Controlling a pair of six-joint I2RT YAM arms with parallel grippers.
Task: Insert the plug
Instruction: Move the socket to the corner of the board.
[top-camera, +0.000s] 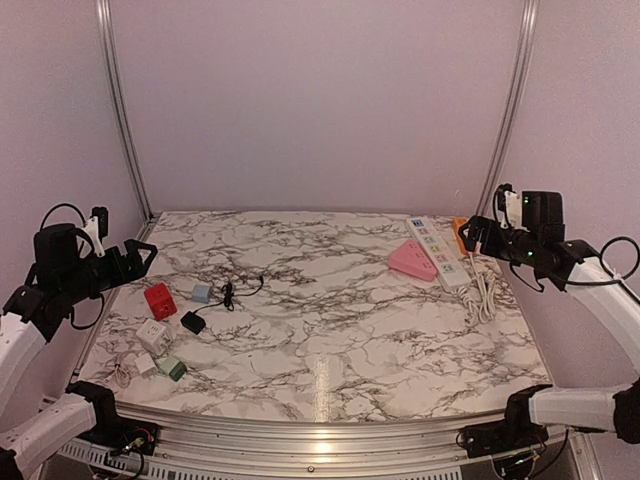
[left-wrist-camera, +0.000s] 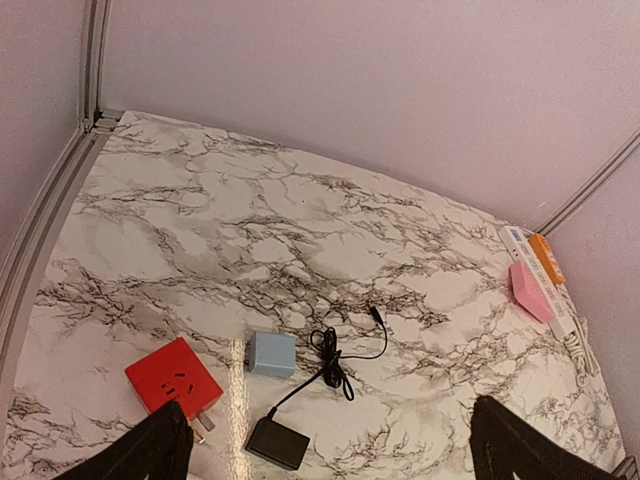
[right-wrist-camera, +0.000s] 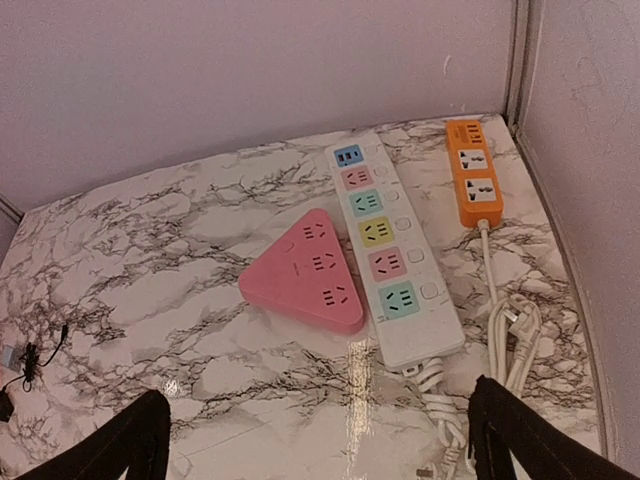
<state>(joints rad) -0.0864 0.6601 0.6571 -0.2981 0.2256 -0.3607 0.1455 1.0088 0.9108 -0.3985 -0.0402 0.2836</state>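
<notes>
Several plugs lie at the left of the marble table: a red cube plug (top-camera: 160, 299) (left-wrist-camera: 173, 378), a light blue charger plug (top-camera: 202, 293) (left-wrist-camera: 271, 353) and a black plug (top-camera: 193, 322) (left-wrist-camera: 277, 443) with a thin bundled cable (left-wrist-camera: 335, 365). At the far right lie a pink triangular socket block (top-camera: 413, 259) (right-wrist-camera: 310, 271), a white power strip (top-camera: 438, 252) (right-wrist-camera: 391, 253) with coloured outlets, and an orange strip (top-camera: 462, 235) (right-wrist-camera: 471, 178). My left gripper (top-camera: 138, 258) (left-wrist-camera: 330, 450) hangs open above the plugs. My right gripper (top-camera: 472, 232) (right-wrist-camera: 320, 445) hangs open above the sockets. Both hold nothing.
A white cube plug (top-camera: 153, 335), a green plug (top-camera: 171, 368) and a small white one (top-camera: 146, 362) sit near the front left. Coiled white cords (top-camera: 483, 290) (right-wrist-camera: 510, 340) trail from the strips by the right edge. Aluminium rails (top-camera: 120, 100) frame the pale walls.
</notes>
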